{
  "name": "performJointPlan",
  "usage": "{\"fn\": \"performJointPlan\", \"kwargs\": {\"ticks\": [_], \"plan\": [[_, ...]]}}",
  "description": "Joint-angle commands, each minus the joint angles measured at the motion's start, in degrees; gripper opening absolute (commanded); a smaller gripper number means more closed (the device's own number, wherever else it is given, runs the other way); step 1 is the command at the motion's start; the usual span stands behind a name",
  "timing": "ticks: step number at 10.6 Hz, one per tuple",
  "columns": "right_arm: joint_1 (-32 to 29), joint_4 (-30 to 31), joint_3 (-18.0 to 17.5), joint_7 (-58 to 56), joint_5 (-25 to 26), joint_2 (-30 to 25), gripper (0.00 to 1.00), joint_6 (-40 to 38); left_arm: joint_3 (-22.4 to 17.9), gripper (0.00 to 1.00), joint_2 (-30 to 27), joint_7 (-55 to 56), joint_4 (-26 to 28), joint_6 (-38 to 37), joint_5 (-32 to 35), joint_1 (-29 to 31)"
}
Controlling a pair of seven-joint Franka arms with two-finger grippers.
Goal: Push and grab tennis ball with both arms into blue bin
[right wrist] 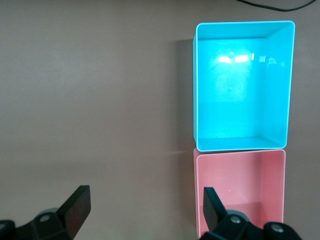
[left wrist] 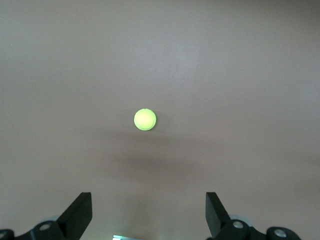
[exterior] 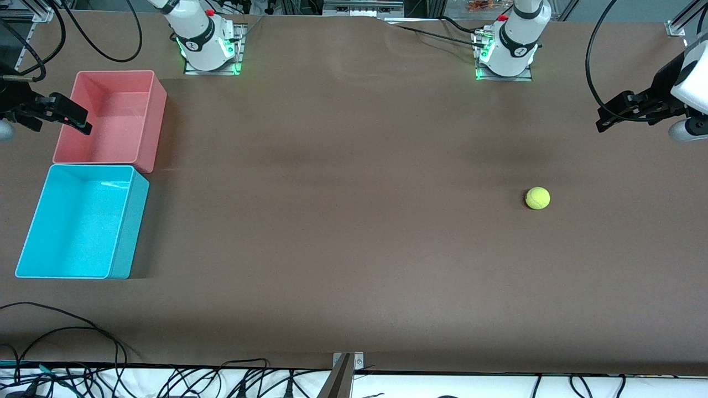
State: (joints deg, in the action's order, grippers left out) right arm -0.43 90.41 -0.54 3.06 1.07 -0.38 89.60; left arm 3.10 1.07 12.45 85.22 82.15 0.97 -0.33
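The fuzzy round tennis ball [exterior: 537, 198] rests on bare brown table [exterior: 354, 221], well apart from the thin-walled blue bin [exterior: 33, 221] touching a pink bin [exterior: 157, 119]. The left gripper [exterior: 603, 122] hangs spread wide over the table's left-arm end; the right gripper [exterior: 83, 126], also spread, hangs over the pink bin.

text: none legible | labels: none | brands: none | numbers: none | signs: none

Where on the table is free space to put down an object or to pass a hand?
The widest bare patch lies between the tennis ball and the blue bin. It is crowded only at the right arm's end, where the pink bin touches the blue bin, with the right gripper above. The left gripper hangs open.
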Motion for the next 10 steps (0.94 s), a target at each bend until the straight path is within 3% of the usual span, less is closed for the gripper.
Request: {"fn": "performJointPlan", "kwargs": {"ticks": [1, 2, 4, 6, 10], "plan": [[0.08, 0.64, -0.16, 0.45, 0.43, -0.85, 1.0, -0.74, 0.42, 1.0, -0.19, -0.14, 0.12, 0.29, -0.53, 0.77], [0.25, 0.38, -0.16, 0.45, 0.52, -0.76, 1.0, -0.74, 0.07, 1.0, -0.01, -0.49, 0.64, 1.08, -0.88, 1.21], [0.34, -0.06, -0.51, 0.45, 0.43, -0.76, 1.0, -0.74, -1.06, 1.0, -6.04, -0.76, 11.31, 10.69, -0.44, 1.48], [0.34, -0.06, -0.6, 0.89, -1.84, -0.67, 1.0, -0.65, -1.78, 1.0, -7.66, -0.58, 17.32, 14.35, -0.27, 1.48], [0.51, 0.2, -0.69, 0.89, -2.12, -1.02, 1.0, -0.39, -1.78, 1.0, -7.4, -0.49, 18.84, 14.53, -0.27, 1.39]]}}
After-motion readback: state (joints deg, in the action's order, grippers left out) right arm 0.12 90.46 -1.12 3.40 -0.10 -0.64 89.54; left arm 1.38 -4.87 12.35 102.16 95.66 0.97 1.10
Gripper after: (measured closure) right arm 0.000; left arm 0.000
